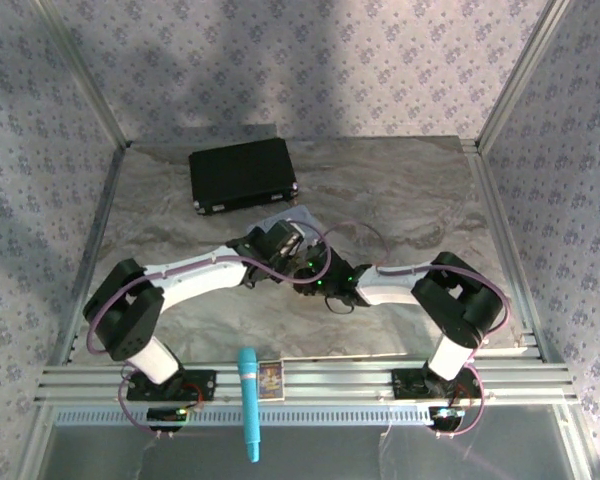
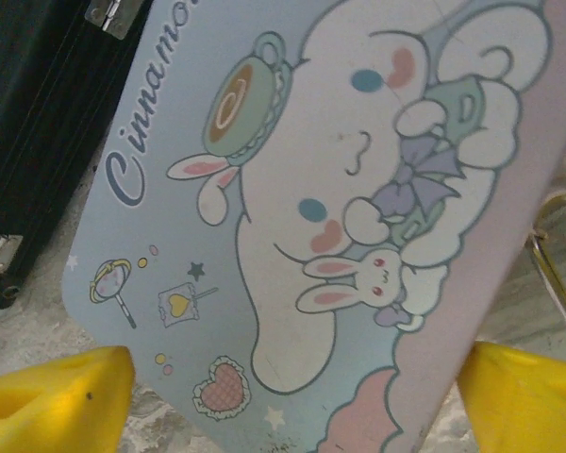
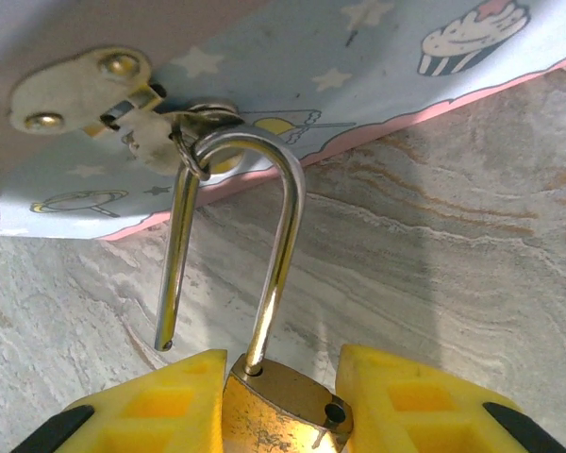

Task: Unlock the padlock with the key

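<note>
On the marbled tabletop [image 1: 420, 200] lies the pastel tin [image 2: 292, 189]. We see the left fingers [image 2: 57, 396] spread wide to either side of its near end, most likely to stop it sliding, though we cannot tell whether they press its sides. The padlock [image 3: 283, 406] hangs at the tin's hasp [image 3: 85, 94], its brass body pinched between the right fingers [image 3: 406, 396] to steady it. We judge it already unlocked, since one leg of its shackle [image 3: 283, 236] stands free of the body while the loop is hooked through the hasp.

My corner: pale lilac walls [image 1: 280, 60] with a small floral print.
Under me lies a grey marbled worktop [image 1: 410, 200], edged by silvery aluminium rails [image 1: 340, 378].
</note>
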You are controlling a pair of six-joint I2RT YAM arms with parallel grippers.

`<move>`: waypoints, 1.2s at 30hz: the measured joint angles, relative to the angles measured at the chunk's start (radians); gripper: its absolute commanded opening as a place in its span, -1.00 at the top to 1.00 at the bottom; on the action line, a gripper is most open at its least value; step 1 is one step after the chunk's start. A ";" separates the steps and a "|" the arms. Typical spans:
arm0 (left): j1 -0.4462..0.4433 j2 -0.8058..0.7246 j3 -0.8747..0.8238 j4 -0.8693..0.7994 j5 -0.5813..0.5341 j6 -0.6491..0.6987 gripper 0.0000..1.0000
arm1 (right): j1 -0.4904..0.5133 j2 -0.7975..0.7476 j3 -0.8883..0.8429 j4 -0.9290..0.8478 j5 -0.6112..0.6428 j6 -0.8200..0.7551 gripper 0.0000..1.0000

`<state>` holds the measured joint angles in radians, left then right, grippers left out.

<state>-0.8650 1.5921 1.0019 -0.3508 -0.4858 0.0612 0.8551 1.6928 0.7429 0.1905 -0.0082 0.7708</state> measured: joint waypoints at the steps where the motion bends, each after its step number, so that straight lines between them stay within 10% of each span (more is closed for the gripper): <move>1: -0.003 0.002 0.000 -0.001 -0.005 0.000 -0.63 | -0.002 -0.002 -0.006 0.010 -0.003 0.009 0.36; 36: -0.019 0.006 -0.079 0.120 -0.012 0.018 -0.15 | -0.086 0.043 0.003 0.203 0.172 0.236 0.40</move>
<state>-0.8837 1.5986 0.9226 -0.2310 -0.4980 0.0788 0.7692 1.7355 0.7456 0.3939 0.1635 1.0069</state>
